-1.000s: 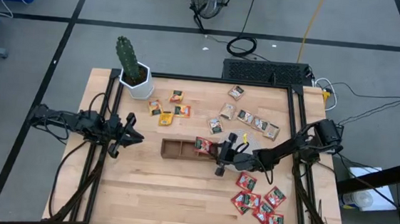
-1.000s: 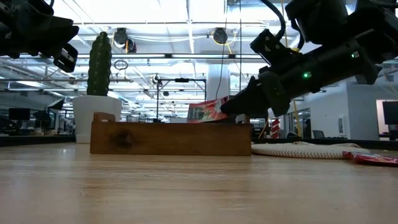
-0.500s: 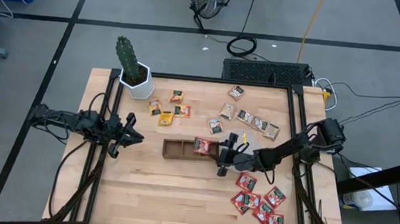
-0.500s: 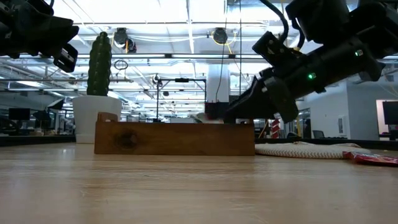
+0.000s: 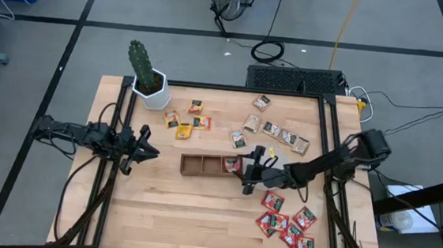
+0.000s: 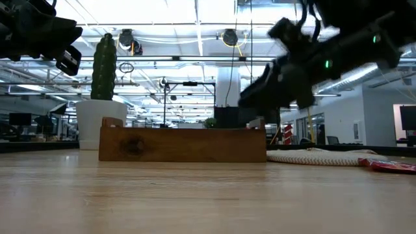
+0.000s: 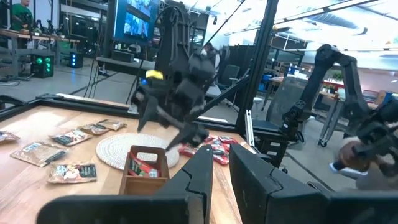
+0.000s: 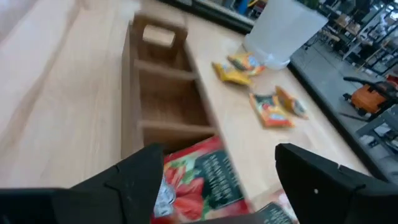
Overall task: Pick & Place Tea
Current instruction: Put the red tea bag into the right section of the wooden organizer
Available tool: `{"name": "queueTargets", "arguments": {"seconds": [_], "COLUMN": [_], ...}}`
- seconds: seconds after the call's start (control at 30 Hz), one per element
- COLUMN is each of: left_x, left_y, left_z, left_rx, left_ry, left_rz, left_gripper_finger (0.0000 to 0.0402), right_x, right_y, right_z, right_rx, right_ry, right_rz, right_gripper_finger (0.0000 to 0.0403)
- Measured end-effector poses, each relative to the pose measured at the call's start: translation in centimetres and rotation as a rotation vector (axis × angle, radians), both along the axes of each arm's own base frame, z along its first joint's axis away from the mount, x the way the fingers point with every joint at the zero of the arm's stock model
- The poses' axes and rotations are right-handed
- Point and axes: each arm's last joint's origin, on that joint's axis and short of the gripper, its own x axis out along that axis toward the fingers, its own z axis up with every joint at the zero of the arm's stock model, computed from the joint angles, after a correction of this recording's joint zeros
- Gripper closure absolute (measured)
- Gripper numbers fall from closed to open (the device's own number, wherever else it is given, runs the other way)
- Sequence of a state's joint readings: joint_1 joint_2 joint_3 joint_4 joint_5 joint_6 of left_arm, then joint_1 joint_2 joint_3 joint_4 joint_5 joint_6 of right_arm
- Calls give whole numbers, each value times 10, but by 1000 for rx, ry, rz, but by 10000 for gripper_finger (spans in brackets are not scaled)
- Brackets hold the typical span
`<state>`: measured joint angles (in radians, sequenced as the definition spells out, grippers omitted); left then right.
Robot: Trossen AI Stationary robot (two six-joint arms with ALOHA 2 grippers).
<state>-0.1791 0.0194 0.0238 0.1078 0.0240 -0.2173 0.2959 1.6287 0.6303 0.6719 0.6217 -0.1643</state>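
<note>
One flat red tea sachet (image 8: pixel 202 177) lying in brown three-compartment wooden tray (image 5: pixel 202 164); right pincer (image 5: pixel 248 170) parted, best withdrawn straight upward.

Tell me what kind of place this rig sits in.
Probably a robotics lab or workshop: a wooden table in a metal frame on a grey floor, cables trailing behind it, and monitors and other workstations in the room beyond.

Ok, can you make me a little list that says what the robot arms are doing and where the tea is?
right gripper: open, at the wooden tray's right end
red sachet: lying in the tray's right compartment, released
left gripper: waiting at the table's left side
other red sachets: loose on the table
yellow sachets: near the cactus pot
</note>
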Motion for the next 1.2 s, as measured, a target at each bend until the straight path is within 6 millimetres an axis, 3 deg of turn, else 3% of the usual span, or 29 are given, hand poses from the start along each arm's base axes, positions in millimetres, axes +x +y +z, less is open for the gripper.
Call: {"name": "queueTargets", "arguments": {"seconds": [0.1,0.23,0.37,0.5,0.7,0.93,1.2], "left_x": [0,0,0,0,0,0,0], "left_y": [0,0,0,0,0,0,0], "left_z": [0,0,0,0,0,0,0], "left_rx": [0,0,0,0,0,0,0], "left_ry": [0,0,0,0,1,-2,0], "left_rz": [0,0,0,0,0,0,0], "left_gripper_finger": [344,344,344,344,344,344,344], "right_x": [-1,4,17,35,60,88,96], "right_y": [-10,-30,-35,-35,-34,-36,-41], "right_z": [29,68,82,75,58,50,19], "right_rx": [58,171,212,218,131,121,145], "right_ry": [65,282,412,506,630,730,890], "right_rz": [29,25,103,211,262,252,219], "right_gripper_finger": [129,139,142,194,381,402,403]}}
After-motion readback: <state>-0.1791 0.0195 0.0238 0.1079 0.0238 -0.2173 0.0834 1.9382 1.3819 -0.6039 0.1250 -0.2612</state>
